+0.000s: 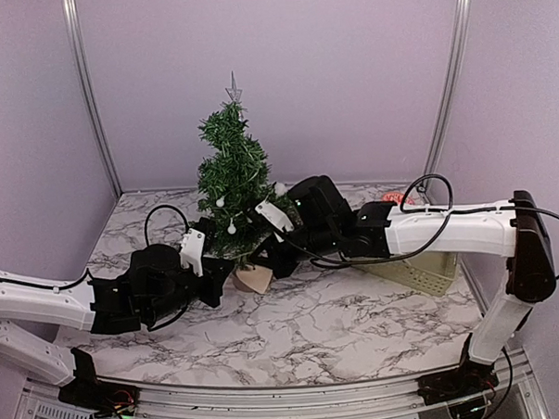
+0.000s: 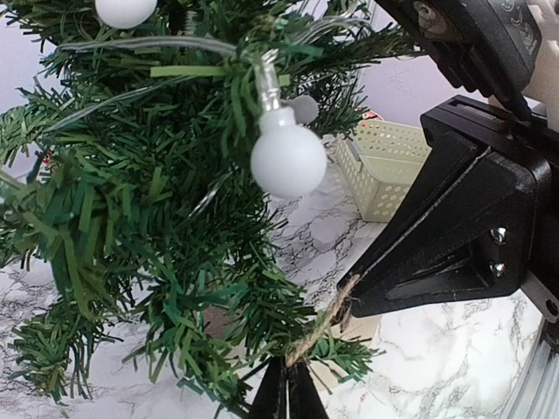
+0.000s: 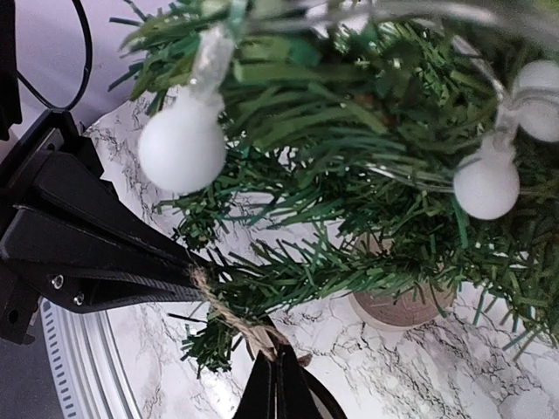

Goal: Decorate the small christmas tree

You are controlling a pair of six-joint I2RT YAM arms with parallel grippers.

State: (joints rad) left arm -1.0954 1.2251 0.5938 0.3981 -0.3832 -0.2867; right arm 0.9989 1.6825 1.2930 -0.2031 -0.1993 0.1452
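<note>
Item 1: small christmas tree (image 1: 232, 174), upright at the rear middle of the marble table (image 1: 340, 327) on its log-slice base (image 3: 402, 305); silver star (image 1: 233, 86) on top, white ball lights (image 2: 288, 161) strung through the branches

Item 2: jute twine (image 2: 323, 327), a short length among the lowest branches, which I see crowding it from above. The left gripper (image 2: 286, 397) has its fingers together, pinching one end; the right gripper (image 3: 278, 393) has its fingers together on the other end, and the tips nearly meet

Item 3: pale round-holed basket (image 1: 421, 273), right of the tree, partly hidden from me behind the right arm
</note>
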